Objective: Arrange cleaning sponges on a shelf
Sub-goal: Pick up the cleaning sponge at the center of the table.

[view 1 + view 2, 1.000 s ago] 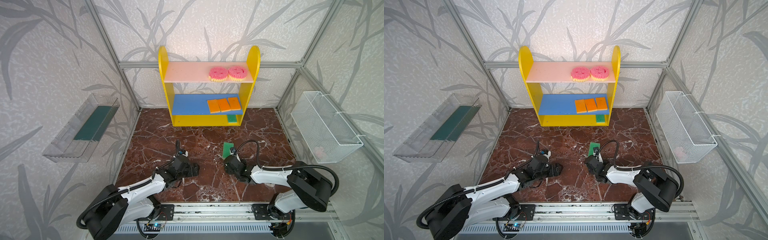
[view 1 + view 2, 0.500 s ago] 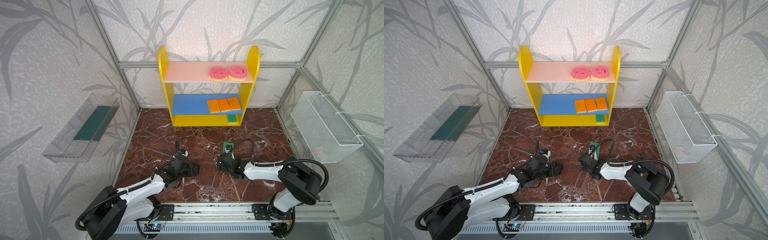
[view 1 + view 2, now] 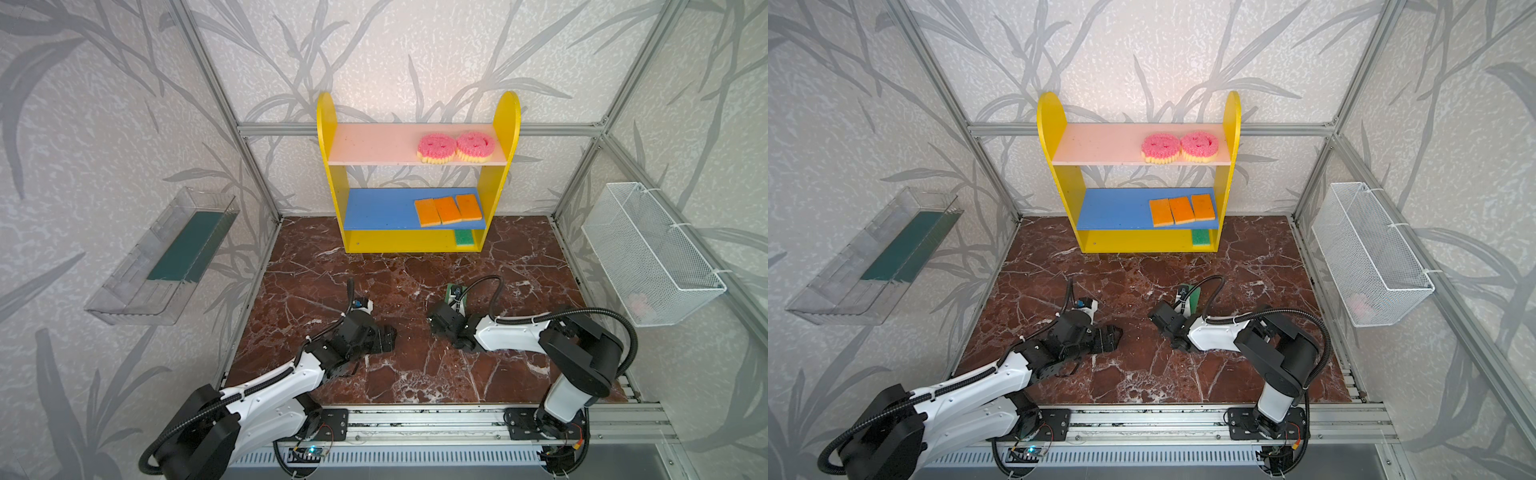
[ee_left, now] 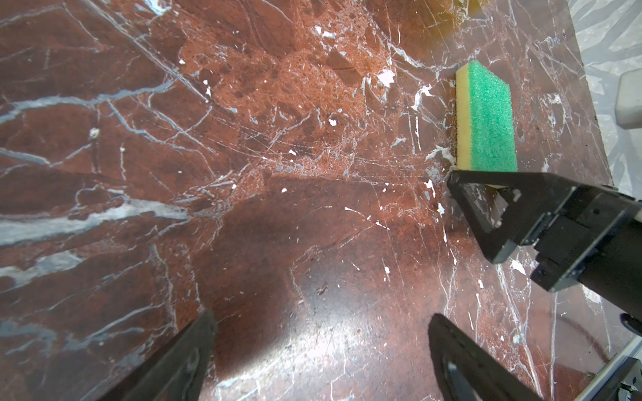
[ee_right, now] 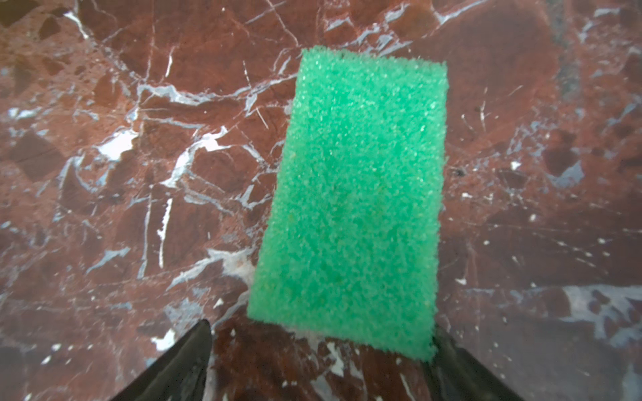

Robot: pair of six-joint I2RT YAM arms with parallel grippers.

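Observation:
The shelf (image 3: 326, 166) stands at the back. Its pink upper board holds two pink smiley sponges (image 3: 435, 147), its blue board three orange sponges (image 3: 446, 210), and its yellow base one green sponge (image 3: 464, 238). Another green sponge (image 5: 354, 194) lies flat on the marble floor, mostly hidden under my right wrist in a top view (image 3: 1195, 296). My right gripper (image 5: 321, 328) is open just short of its near end, one fingertip (image 4: 486, 178) at a corner. My left gripper (image 4: 321, 314) is open over bare floor (image 3: 384, 334), well to the left of that sponge (image 4: 491, 121).
A white wire basket (image 3: 648, 253) hangs on the right wall with something pale pink inside. A clear tray with a dark green liner (image 3: 166, 257) hangs on the left wall. The arms' metal rail (image 3: 415, 419) runs along the front edge.
My right gripper has moved left and a little toward the shelf, and its wrist now covers most of the floor sponge. The left arm has moved only a little.

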